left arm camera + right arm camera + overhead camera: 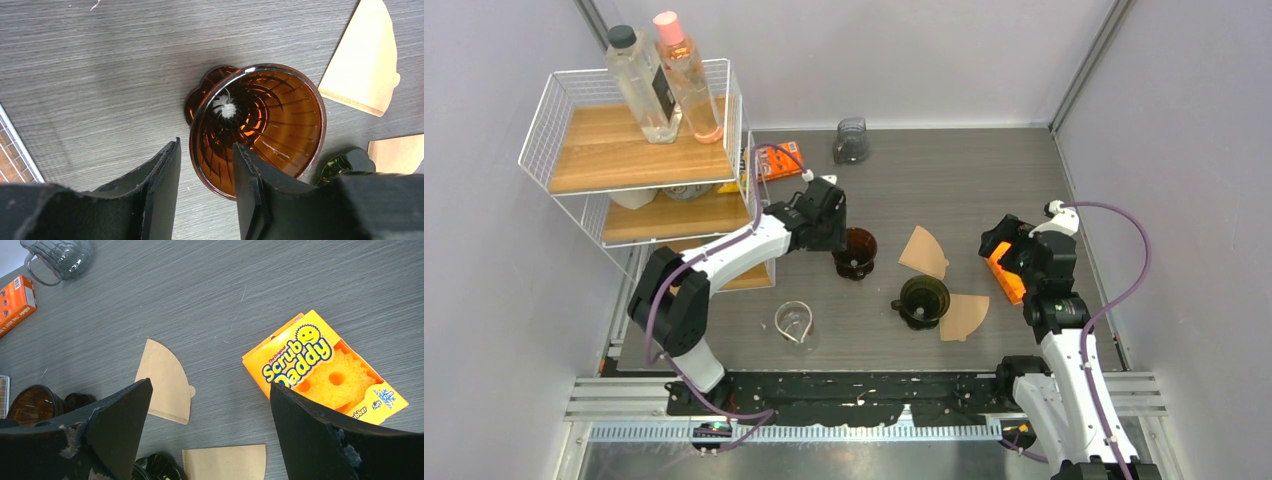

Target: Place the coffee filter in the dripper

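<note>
left gripper (206,146) part-spread, fingers straddling the amber dripper (270,115) rim, seemingly unclamped; right gripper (210,385) spread wide above the table; coffee filter (167,380) flat near that dripper, second filter (225,462) beside the dark dripper (921,298).

Left arm (724,255): white link shells, black joint housings, with a purple cable (647,330) looped alongside. Right arm (1069,365): same white-and-black build, with a second purple cable (1146,250) arching off the wrist. Left gripper (205,185): fingers (160,190) matte black, flat-faced, tapered. Right gripper (210,390): fingers (115,425) black, edges chipped pale.
</note>
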Motion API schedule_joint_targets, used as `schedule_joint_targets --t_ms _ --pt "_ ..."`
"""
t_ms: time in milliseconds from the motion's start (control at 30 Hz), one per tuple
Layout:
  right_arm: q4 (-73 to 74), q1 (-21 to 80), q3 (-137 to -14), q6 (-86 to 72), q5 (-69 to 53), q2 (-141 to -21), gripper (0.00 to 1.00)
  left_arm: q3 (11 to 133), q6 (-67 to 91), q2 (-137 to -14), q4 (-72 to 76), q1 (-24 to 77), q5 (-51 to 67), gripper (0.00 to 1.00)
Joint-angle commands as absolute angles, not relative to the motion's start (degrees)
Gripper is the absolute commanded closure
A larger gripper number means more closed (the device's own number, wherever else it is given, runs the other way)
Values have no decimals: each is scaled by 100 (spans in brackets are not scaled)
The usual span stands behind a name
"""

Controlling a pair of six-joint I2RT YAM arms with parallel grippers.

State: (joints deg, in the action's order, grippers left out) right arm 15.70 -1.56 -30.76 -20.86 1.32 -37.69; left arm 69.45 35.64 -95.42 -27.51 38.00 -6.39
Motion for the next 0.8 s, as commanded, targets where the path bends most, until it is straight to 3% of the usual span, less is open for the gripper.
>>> schedule_joint_targets --t_ms 0,300,400,500,767 --pt "1491 -145 -3247 -1977 121 -3682 4 7243 3809 -9682 -2742 3779 -876 54" --pt "1510 -143 -3235 -1952 165 -3612 5 7315 3850 -9896 -2664 3785 -751 65" --pt "1512 -143 -3234 -1952 168 -3619 5 7310 3817 -9923 -2608 3781 -678 76" --pt "1511 -142 -3234 -1953 178 -3633 5 7326 3734 -9931 -2549 3782 -555 99" --pt "1538 -145 -3273 -1944 140 -3694 5 7231 3474 -9333 -2313 3793 -77 100"
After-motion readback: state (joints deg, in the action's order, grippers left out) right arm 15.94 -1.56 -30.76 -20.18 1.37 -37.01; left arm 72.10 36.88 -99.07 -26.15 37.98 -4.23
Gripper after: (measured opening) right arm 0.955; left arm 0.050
